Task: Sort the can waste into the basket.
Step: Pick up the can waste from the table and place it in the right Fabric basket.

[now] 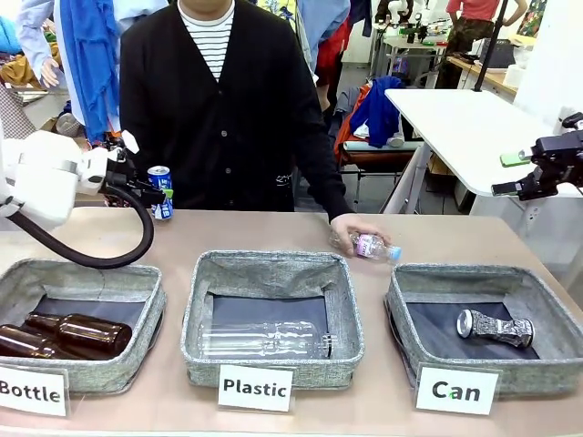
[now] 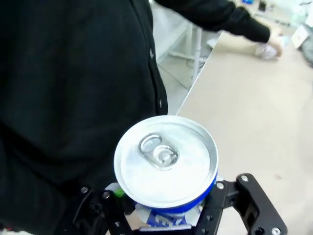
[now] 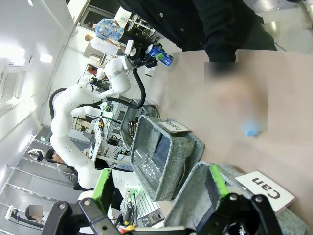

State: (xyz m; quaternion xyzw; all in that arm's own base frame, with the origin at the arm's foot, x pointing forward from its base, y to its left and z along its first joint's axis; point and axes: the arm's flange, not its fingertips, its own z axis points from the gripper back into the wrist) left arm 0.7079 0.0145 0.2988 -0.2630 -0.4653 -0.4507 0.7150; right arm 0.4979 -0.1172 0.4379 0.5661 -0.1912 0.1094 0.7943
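Left hand (image 1: pixel 155 196) clamped on blue can (image 1: pixel 161 177) at far left edge of tabletop (image 1: pixel 273 232), close to person's torso. Silver can (image 1: pixel 495 328) already lies in Can basket (image 1: pixel 547 282), far right. Right hand (image 3: pixel 159 183) spread wide, empty.

Risks:
- Long carry over Bottle basket (image 1: pixel 146 273) and Plastic basket (image 1: pixel 346 273); early release means wrong bin.
- Person's hand (image 1: pixel 351 232) with small plastic bottle (image 1: pixel 375 247) just behind Can basket; possible collision.
- Grip looks low on can; tilt may slip it.
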